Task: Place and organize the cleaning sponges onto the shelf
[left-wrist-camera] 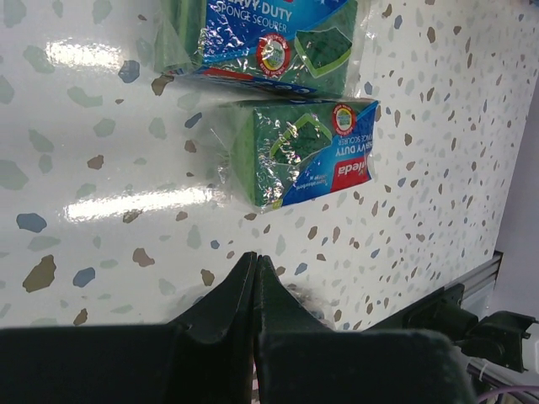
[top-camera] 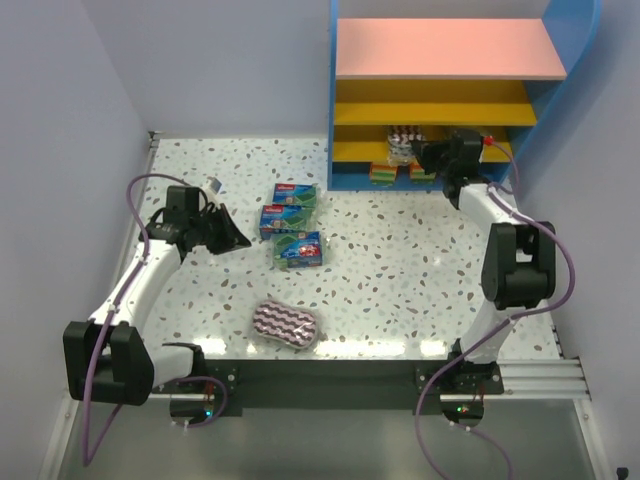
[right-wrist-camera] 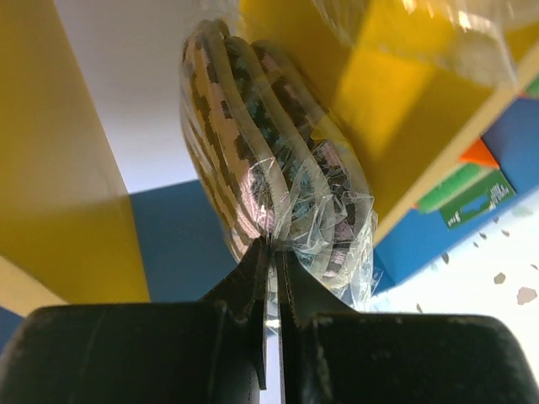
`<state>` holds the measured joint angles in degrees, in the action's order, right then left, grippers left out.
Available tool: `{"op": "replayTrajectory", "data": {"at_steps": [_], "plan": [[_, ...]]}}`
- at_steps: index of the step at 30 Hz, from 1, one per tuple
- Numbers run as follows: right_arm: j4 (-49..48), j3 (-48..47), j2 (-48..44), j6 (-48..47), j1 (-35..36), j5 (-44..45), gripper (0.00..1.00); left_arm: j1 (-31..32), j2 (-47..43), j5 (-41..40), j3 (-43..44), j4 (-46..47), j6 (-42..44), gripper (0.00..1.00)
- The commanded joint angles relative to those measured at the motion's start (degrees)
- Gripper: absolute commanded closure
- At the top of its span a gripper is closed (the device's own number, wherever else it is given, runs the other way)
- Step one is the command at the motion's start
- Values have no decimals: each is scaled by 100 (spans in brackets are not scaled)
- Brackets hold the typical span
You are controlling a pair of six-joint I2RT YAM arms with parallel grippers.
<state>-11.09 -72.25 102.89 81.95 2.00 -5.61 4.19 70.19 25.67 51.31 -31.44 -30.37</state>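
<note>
Clear plastic film is all the right pincer (right-wrist-camera: 271, 252) clamps, its jaws pinched on the wrapper edge of a purple-white striped pack (right-wrist-camera: 269, 160) held up at the yellow boards of the shelf (top-camera: 450, 48); so thin a hold could let the pack swing, snag a board edge or slip free short of its spot. The left pincer (left-wrist-camera: 255, 263), jaws together and empty, hangs over the table (left-wrist-camera: 93, 168) near a green-and-blue pack (left-wrist-camera: 299, 151), which a careless sweep would shove
</note>
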Motion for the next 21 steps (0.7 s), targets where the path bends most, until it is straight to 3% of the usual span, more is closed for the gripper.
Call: {"op": "replayTrajectory", "data": {"at_steps": [1,10,21], "plan": [[36,-491,160,-100,-112,-54,100,-41,-111,-71,143,15,102,100],[318,-1028,548,-188,-183,59,100,-58,-199,-159,151,-99,145,100],[503,-879,451,-241,-446,130,100,-76,-243,-159,116,-152,154,100]]}}
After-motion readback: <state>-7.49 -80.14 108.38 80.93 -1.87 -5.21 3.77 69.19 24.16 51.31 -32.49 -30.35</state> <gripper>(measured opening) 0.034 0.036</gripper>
